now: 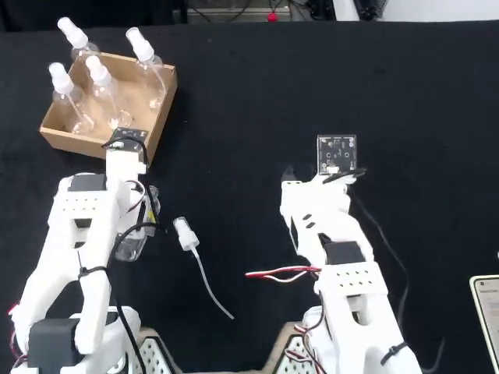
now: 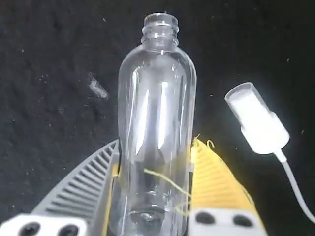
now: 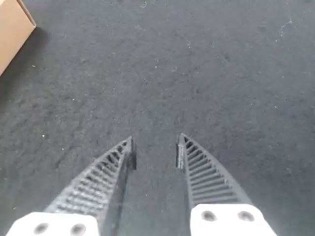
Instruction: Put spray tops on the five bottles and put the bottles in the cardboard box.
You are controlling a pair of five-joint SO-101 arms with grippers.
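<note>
A cardboard box (image 1: 54, 132) at the far left holds several clear bottles (image 1: 105, 89) with white spray tops on. One clear bottle (image 2: 155, 113) without a top lies flat on the black table, its open neck pointing away from my left gripper (image 2: 155, 147), which is shut on its body. In the high view this bottle (image 1: 139, 234) lies just under the left arm. A loose white spray top (image 2: 257, 123) with a long tube lies beside it, also seen at spray top (image 1: 185, 232). My right gripper (image 3: 155, 147) is open over bare table, nothing between its fingers; it sits mid-table (image 1: 287, 178).
The black cloth table (image 1: 257, 93) has free room in the middle and to the right. A corner of the box (image 3: 12, 24) shows in the right wrist view. A phone-like object (image 1: 487, 312) lies at the right edge.
</note>
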